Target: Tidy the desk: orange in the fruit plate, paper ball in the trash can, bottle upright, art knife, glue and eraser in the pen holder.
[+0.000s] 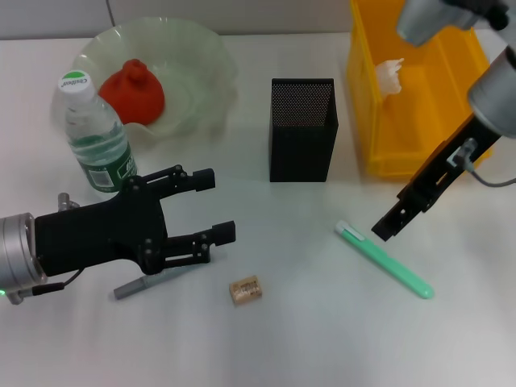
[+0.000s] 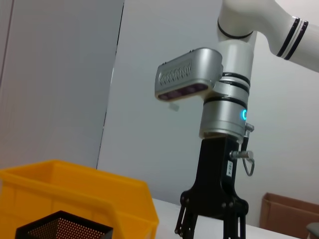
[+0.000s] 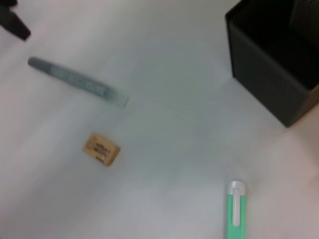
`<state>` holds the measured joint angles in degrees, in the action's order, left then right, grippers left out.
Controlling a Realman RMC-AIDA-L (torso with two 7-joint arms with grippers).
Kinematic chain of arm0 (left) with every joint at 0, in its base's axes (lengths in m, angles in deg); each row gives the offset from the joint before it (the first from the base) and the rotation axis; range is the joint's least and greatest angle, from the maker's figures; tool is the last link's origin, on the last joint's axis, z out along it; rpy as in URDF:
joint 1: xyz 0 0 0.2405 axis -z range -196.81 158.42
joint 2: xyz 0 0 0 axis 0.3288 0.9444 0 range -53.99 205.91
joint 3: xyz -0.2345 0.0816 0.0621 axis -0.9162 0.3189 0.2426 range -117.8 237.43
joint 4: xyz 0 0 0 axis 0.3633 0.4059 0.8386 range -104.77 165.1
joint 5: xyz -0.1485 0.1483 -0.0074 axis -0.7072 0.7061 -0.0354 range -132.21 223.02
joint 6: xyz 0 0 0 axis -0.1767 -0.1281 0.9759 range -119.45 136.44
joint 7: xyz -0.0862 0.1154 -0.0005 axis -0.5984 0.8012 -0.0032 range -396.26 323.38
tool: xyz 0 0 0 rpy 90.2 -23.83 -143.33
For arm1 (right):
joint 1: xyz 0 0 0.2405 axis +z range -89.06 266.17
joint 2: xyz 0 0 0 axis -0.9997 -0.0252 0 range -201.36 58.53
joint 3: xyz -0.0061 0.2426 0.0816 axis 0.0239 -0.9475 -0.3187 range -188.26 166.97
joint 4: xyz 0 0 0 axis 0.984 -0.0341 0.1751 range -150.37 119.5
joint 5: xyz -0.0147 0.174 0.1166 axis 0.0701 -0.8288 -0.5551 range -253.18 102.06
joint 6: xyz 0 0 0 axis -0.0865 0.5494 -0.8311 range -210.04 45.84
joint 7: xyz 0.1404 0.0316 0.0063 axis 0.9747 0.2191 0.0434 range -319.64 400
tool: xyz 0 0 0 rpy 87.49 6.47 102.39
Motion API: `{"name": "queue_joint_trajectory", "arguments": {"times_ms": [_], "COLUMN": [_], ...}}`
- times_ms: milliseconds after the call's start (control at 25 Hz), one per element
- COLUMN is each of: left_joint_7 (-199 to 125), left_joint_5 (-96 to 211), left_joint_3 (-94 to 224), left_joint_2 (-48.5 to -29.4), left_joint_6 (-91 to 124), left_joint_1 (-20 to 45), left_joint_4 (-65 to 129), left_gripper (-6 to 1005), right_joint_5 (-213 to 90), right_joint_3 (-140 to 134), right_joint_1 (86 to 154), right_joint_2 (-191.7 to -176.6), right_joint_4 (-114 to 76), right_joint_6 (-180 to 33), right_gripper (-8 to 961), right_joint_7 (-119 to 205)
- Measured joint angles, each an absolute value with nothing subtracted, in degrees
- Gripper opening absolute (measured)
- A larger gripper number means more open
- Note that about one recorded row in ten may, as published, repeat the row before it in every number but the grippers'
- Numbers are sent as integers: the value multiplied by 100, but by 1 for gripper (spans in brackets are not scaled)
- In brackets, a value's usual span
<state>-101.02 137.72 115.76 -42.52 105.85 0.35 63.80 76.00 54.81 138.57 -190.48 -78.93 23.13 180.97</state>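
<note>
— Eraser (image 1: pixel 246 289) position? Anything nearby?
— On the bare desk (image 1: pixel 306 339), between grey pen (image 1: pixel 153 280) and green art knife (image 1: pixel 384 260). Left gripper (image 1: pixel 216 207) spread open, empty; right gripper (image 1: pixel 385 228), also open and empty.

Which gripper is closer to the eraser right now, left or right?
Left. The left gripper hovers open just beside the eraser, its lower finger close to it. The right gripper is farther off, across the table above the green art knife.
</note>
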Motion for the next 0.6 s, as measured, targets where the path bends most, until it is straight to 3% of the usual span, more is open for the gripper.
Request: {"name": "queue_joint_trajectory", "arguments": {"times_ms": [600], "left_joint_7": [-10033], "left_joint_5": [13755], "left_joint_3": [11623], "left_joint_2": [-4259], "left_joint_6": [10458], "left_joint_1": [41], "left_joint_4": [6365], "left_gripper": [804], "right_joint_5": [7651], "right_joint_3": [6098], "right_joint_1": [14084], "right_joint_2": [-19053], "right_joint_4": [-6715], "right_joint_6": [1367], "right_gripper": [682], "right_joint_7": [18069]}}
